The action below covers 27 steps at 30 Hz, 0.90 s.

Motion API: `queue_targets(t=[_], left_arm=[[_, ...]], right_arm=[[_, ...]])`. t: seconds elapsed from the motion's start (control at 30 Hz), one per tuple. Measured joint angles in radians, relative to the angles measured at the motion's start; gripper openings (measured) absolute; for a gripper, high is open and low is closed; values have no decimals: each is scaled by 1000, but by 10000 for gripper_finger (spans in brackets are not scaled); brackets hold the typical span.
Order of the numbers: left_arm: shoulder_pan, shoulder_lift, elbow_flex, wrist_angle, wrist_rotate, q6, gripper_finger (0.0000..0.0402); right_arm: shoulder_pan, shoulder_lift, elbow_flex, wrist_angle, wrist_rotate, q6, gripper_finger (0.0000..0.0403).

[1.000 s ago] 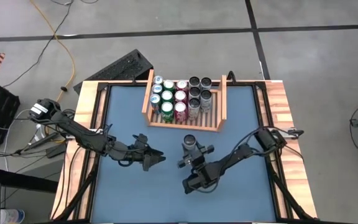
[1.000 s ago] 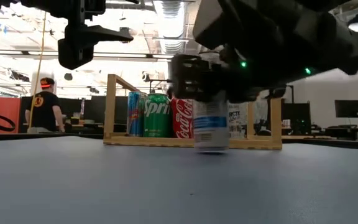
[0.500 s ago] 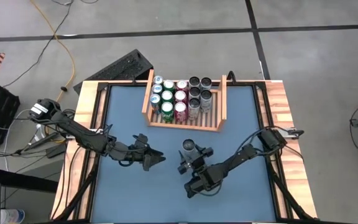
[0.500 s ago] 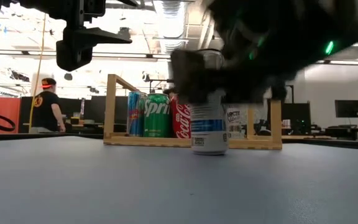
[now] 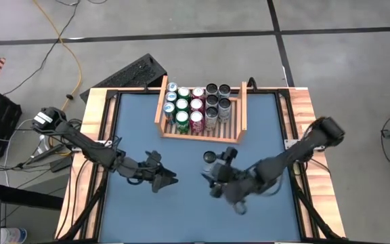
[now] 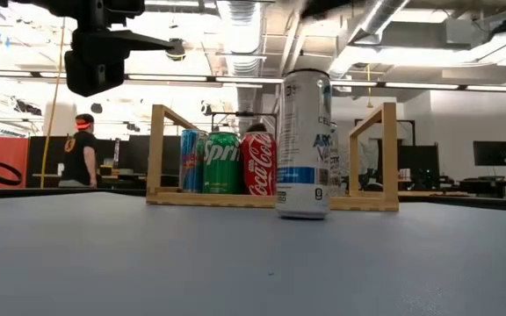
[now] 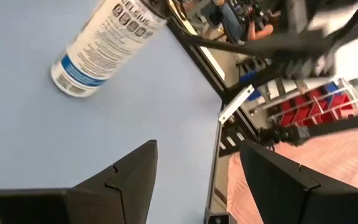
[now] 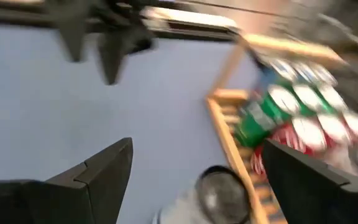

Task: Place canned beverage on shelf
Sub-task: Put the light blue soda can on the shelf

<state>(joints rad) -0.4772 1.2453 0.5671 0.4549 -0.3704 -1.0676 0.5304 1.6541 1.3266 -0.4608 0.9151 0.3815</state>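
A tall white-and-blue can [image 6: 304, 145] stands upright on its base on the blue table, just in front of the wooden shelf [image 5: 240, 108]. It also shows in the high view [image 5: 210, 158] and the left wrist view [image 7: 101, 43]. My right gripper [image 5: 220, 171] hovers above the can, open, and looks down on the can's top [image 8: 219, 194] between its fingers. My left gripper [image 5: 164, 177] hangs open and empty to the can's left, raised off the table [image 6: 95, 53].
The shelf holds several upright cans in rows: blue, green [image 6: 222, 162], red [image 6: 257, 165] and dark ones [image 5: 217, 98]. Its right part has bare slats. A person [image 6: 79, 154] stands in the room beyond the table. Bare blue table lies near the front edge.
My right gripper has opened, let go of the white-and-blue can and risen well above it, turning as it went. The can is left standing upright on the table in front of the shelf.
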Motion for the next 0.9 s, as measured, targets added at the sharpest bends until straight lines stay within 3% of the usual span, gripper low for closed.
queue_targets(t=[0.1,0.23,0.47,0.77,0.9], left_arm=[[-20,0,0,-2,1,0,218],[-41,0,0,-1,-21,-4,218],[-54,0,0,1,-118,-29,218],[-54,0,0,7,-207,-48,218],[-54,0,0,12,-232,-54,218]], right_arm=[[-31,-128,0,-1,-190,-187,347],[-127,-250,0,-39,-433,-236,345],[-256,-264,0,-166,-732,-504,345],[-304,-148,0,-235,-780,-695,359],[-303,-82,47,-305,-770,-705,369]])
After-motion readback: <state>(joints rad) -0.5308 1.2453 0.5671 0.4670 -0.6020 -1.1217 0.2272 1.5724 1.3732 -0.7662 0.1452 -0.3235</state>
